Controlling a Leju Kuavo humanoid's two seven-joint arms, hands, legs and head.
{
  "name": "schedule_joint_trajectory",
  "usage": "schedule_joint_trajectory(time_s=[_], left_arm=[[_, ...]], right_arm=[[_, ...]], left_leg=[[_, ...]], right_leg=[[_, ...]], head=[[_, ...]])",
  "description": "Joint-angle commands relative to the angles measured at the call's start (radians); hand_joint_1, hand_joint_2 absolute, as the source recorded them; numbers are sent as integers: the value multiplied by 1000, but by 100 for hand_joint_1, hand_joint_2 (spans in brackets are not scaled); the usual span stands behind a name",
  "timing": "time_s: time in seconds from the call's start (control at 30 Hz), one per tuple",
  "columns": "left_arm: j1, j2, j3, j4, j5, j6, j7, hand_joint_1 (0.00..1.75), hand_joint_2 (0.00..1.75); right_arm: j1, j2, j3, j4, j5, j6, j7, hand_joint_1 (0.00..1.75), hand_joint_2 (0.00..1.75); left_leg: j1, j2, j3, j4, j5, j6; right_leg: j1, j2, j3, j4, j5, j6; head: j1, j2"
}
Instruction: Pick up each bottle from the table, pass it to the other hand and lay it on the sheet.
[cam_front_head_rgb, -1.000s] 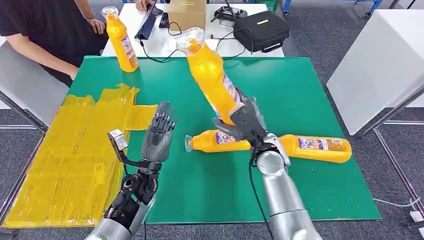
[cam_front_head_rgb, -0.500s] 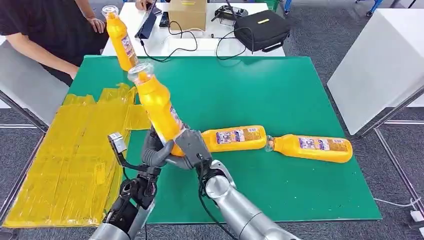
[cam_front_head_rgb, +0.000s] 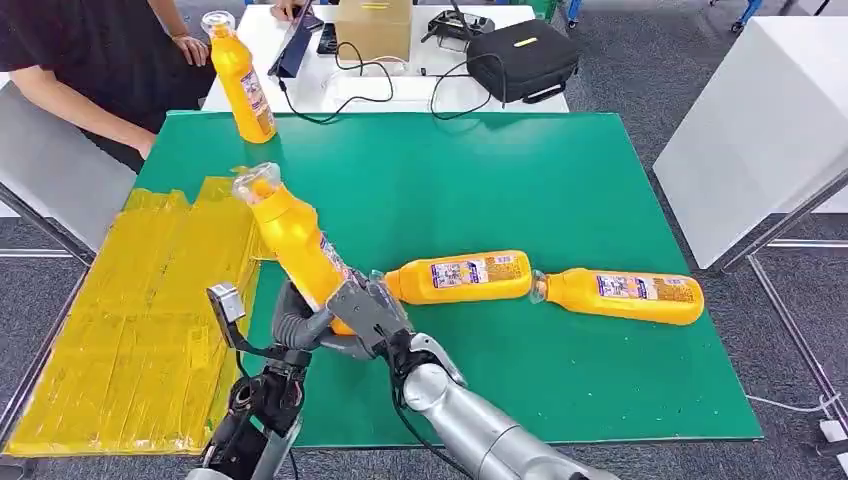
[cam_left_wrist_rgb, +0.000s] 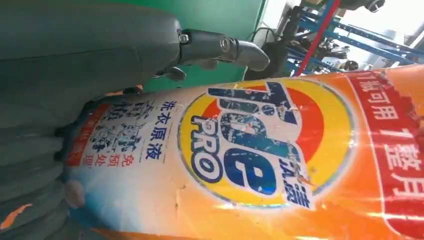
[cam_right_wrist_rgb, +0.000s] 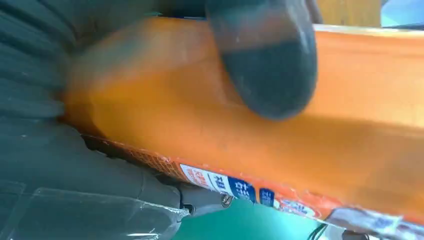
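Observation:
An orange detergent bottle (cam_front_head_rgb: 290, 238) tilts cap-up toward the far left, above the near left of the green table (cam_front_head_rgb: 560, 180). My right hand (cam_front_head_rgb: 367, 312) grips its lower end from the right. My left hand (cam_front_head_rgb: 297, 322) is held open against the same end from the left. In the left wrist view the bottle's label (cam_left_wrist_rgb: 250, 150) lies against the left hand (cam_left_wrist_rgb: 75, 65). In the right wrist view a thumb (cam_right_wrist_rgb: 265, 60) presses on the orange body (cam_right_wrist_rgb: 310, 155). The yellow sheet (cam_front_head_rgb: 130, 310) lies just left of both hands.
Two more orange bottles (cam_front_head_rgb: 462, 277) (cam_front_head_rgb: 625, 296) lie end to end on the table right of my hands. Another bottle (cam_front_head_rgb: 243, 82) stands upright at the far left corner, beside a seated person (cam_front_head_rgb: 90, 60). A black bag (cam_front_head_rgb: 525, 60) and a box sit on the white table behind.
My right arm has carried the bottle leftward and lower, toward the sheet. The left hand, open and raised a second ago, now sits, still open, against the bottle's lower end.

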Motion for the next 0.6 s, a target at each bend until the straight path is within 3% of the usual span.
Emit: schedule_joint_trajectory(time_s=[0.03, 0.17, 0.2, 0.23, 0.27, 0.43, 0.6], left_arm=[[-136, -14, -14, 106, -28, -17, -5, 0, 175], [-129, -16, -8, 103, -25, -18, -15, 0, 175], [-125, -15, -7, 99, -25, -20, -16, 10, 175], [-114, -15, 0, 81, -23, -22, -18, 105, 175], [-97, -12, 7, 51, -23, -26, -18, 175, 175], [-76, -17, 22, 7, -33, -27, -7, 175, 175], [-76, -17, 22, 7, -33, -27, -7, 175, 175]], right_arm=[[11, 1, 138, 82, 34, -6, 35, 175, 175], [12, 1, 147, 79, 39, -1, 37, 175, 175], [14, 1, 148, 77, 40, -3, 38, 175, 175], [13, 1, 157, 70, 45, 4, 42, 175, 175], [12, 1, 165, 58, 50, 0, 55, 175, 175], [13, 1, 170, 64, 60, 2, 50, 175, 175], [13, 1, 170, 64, 60, 2, 50, 175, 175]], left_leg=[[0, -7, 5, 0, -1, 1], [0, -8, 5, -1, -1, 2], [0, -6, 3, -1, 0, 1], [0, -7, 7, -1, -2, 2], [0, -4, 2, -1, 0, 1], [0, -5, 6, -1, -2, 2], [1, -4, 1, 0, 0, 1]], right_leg=[[1, -6, 7, 1, -3, -3], [0, -7, 7, 0, -3, -4], [1, -6, 5, 0, -2, -2], [0, -6, 8, 0, -4, -4], [1, -4, 3, 0, -1, -2], [0, -4, 7, 0, -4, -3], [1, -3, 2, -1, -1, -2]], head=[[0, 0], [0, 0], [0, 0], [0, 0], [0, 0], [0, 0], [0, 0]])
